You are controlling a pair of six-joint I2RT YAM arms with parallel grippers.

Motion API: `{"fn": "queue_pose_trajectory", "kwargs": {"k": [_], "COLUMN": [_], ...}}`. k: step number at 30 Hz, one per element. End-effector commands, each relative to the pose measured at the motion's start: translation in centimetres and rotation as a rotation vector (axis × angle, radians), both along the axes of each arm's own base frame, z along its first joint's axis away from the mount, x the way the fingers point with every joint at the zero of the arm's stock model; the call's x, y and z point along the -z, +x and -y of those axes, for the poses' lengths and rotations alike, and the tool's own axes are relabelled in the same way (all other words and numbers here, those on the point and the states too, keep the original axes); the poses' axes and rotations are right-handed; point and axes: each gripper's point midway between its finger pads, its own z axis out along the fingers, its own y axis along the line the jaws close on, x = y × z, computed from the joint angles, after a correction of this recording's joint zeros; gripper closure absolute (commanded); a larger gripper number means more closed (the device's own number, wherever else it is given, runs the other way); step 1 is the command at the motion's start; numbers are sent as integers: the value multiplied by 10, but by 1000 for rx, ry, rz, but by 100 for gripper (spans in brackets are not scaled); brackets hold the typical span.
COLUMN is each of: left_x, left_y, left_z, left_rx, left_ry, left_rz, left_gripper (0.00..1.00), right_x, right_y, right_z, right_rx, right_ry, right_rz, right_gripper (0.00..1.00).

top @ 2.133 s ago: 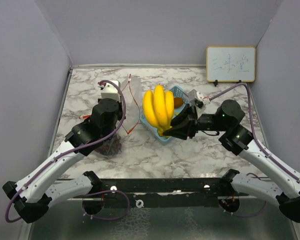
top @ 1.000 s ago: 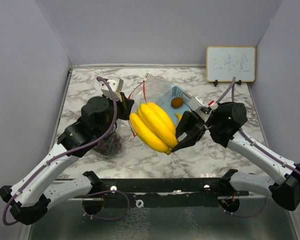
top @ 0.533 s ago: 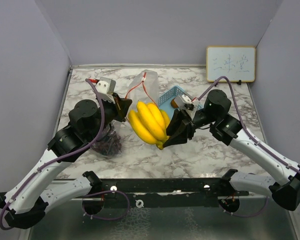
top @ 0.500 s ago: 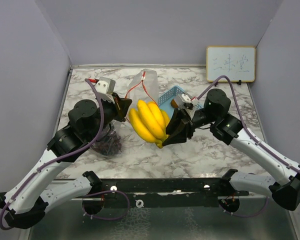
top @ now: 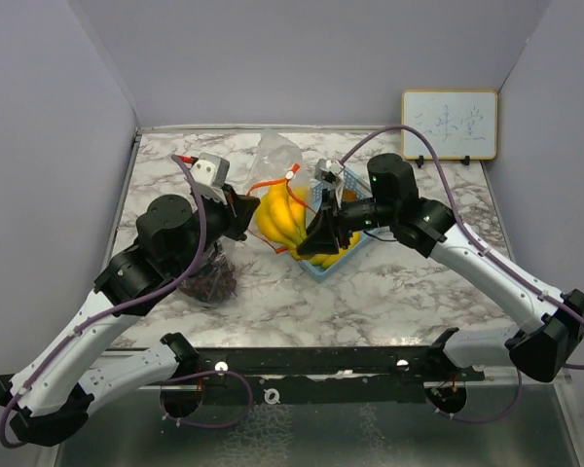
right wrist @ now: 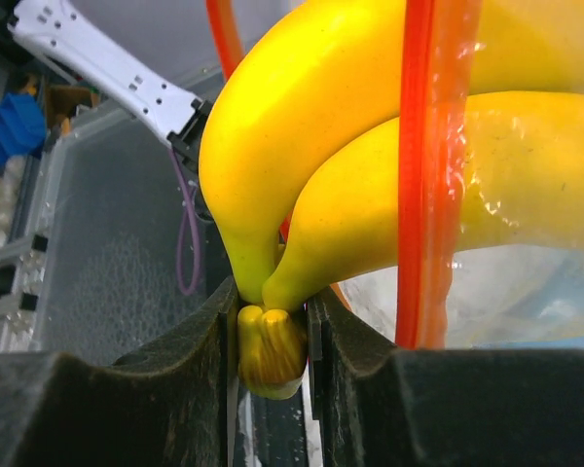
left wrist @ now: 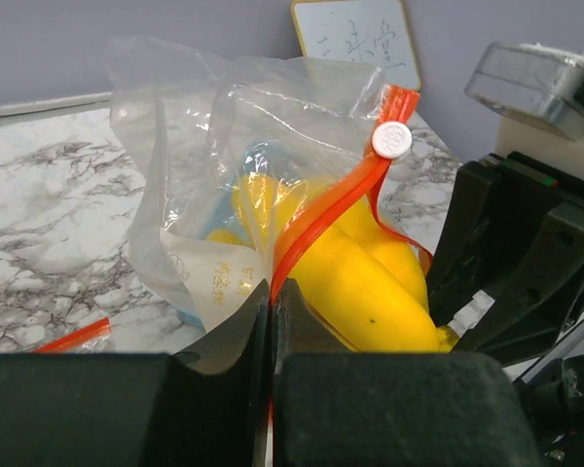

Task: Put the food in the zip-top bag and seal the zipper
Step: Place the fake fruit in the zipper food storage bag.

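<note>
A big bunch of yellow bananas (top: 280, 220) hangs partly inside the mouth of the clear zip-top bag (top: 273, 156). My right gripper (top: 318, 255) is shut on the bunch's stem (right wrist: 271, 346). The bag's red zipper strip (right wrist: 426, 165) crosses the bananas (right wrist: 302, 146). My left gripper (top: 247, 216) is shut on the red zipper edge (left wrist: 321, 229) and holds the bag (left wrist: 204, 126) up. The white slider (left wrist: 392, 139) sits at the strip's top. Dark purple grapes (top: 212, 282) lie under my left arm. The small red fruit and the magenta vegetable are hidden.
A blue mesh basket (top: 348, 179) sits under and behind my right gripper. A small whiteboard (top: 449, 124) stands at the back right, also in the left wrist view (left wrist: 355, 44). Grey walls close the marble table (top: 409, 292) on three sides.
My right gripper lifted the bananas off the basket, swung them left and lowered them into the bag's mouth. My left gripper raised the bag's zipper edge over them.
</note>
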Motion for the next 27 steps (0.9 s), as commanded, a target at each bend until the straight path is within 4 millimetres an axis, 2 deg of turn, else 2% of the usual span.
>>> {"fn": "queue_pose_trajectory", "kwargs": {"k": [1,7,11,13,15,17,18,21,22,27], "left_x": [13,52,59,53,48,47,48,54,54,45], "left_y": [0,3,2,2,3,4,5,13,16,29], "left_z": [18,42,50,47,43,39,37,28,24,-8], "left_rx": [72,139,165,157,140,121,108,45,18,-153], "left_ry": [3,10,-3,-10,-11,-2,6,37,48,108], "left_rz": [-9,-93,-117,-104,-91,-88,-90,-98,-97,-76], "left_gripper": [100,100,100,100,100,100,100,100,100,100], "right_x": [-21,-26,-8,3,1,-9,-20,-53,-64,-107], "right_y": [18,50,80,91,96,99,98,84,79,56], "right_z": [-2,-9,-11,-11,-8,-5,-4,-4,-2,19], "right_rx": [169,366,517,572,618,638,626,541,520,497], "right_ry": [-11,21,-22,-55,-37,-3,20,94,115,209], "right_rz": [-120,-225,-266,-289,-286,-255,-227,-142,-116,-1], "right_gripper": [98,97,92,81,66,46,31,3,0,0]}}
